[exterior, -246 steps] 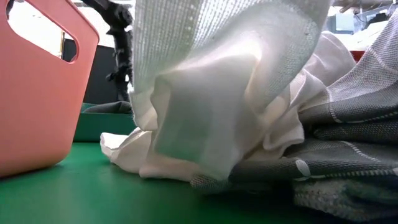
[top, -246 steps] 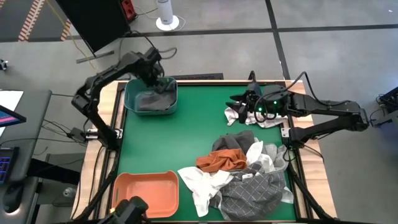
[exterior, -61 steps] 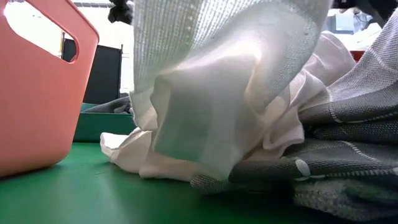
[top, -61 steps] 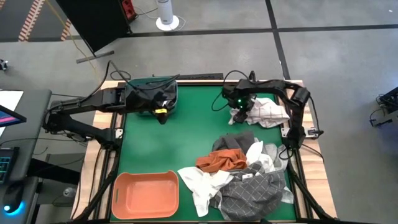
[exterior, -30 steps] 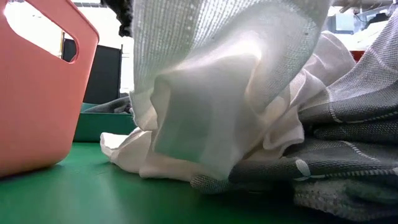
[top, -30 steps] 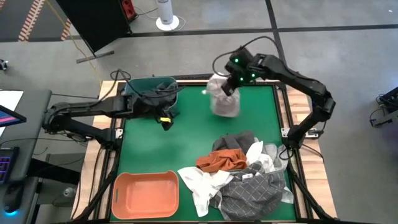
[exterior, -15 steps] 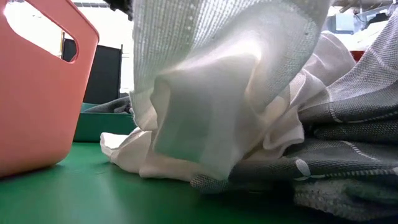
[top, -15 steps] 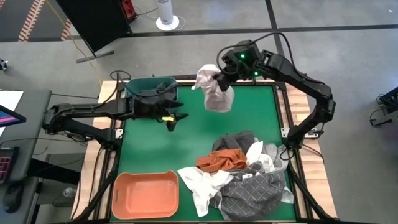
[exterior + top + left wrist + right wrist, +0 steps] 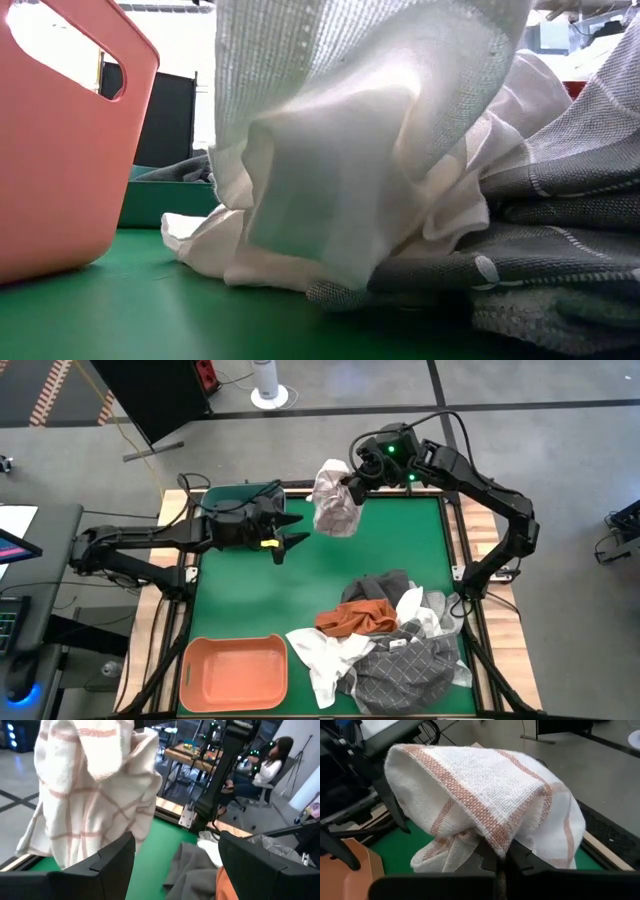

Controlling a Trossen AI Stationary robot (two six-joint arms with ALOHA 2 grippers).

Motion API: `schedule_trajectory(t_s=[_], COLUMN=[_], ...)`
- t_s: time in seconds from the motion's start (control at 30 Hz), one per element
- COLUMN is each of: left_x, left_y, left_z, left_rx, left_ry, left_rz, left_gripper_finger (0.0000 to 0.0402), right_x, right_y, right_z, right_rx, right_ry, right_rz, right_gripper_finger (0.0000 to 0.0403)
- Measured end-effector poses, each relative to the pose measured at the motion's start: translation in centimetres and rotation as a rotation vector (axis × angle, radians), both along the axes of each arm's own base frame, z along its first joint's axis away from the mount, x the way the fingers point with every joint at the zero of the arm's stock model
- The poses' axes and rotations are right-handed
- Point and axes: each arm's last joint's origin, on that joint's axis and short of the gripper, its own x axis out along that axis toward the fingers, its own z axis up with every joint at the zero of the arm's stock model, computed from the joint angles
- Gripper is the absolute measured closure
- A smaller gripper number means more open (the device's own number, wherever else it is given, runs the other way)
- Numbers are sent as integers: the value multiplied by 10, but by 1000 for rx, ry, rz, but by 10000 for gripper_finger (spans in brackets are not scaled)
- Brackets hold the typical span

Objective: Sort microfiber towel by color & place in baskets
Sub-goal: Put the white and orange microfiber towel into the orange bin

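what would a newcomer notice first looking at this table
Probably the pale checked towel dangling in mid-air at the table's far edge, pinched in the right gripper. Facing it from beside the teal basket, the left gripper is open and empty. At the near right, a heap of towels in grey, rust orange and white lies beside the empty salmon basket.

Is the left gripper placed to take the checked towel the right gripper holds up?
Probably yes: the left gripper is open, facing the checked towel hanging from the right gripper, nothing between them.
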Motion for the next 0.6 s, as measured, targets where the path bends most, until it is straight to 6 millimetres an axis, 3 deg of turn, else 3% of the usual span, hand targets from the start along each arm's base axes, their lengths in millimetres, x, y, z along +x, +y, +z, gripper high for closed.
schedule_trajectory(t_s=[0.23, 0.43, 0.6], left_x=[28, 56, 72], left_y=[18, 42, 50], left_z=[-16, -34, -43], left_rx=[60, 77, 104], left_ry=[-30, -146, -267], left_rz=[210, 225, 235], left_gripper_finger=[130, 130, 130], right_x=[5, 13, 17], right_y=[4, 15, 23], right_z=[6, 11, 13], right_rx=[-18, -18, 3], right_ry=[-65, -130, -161], right_rz=[7, 36, 55], right_gripper_finger=[376, 376, 366])
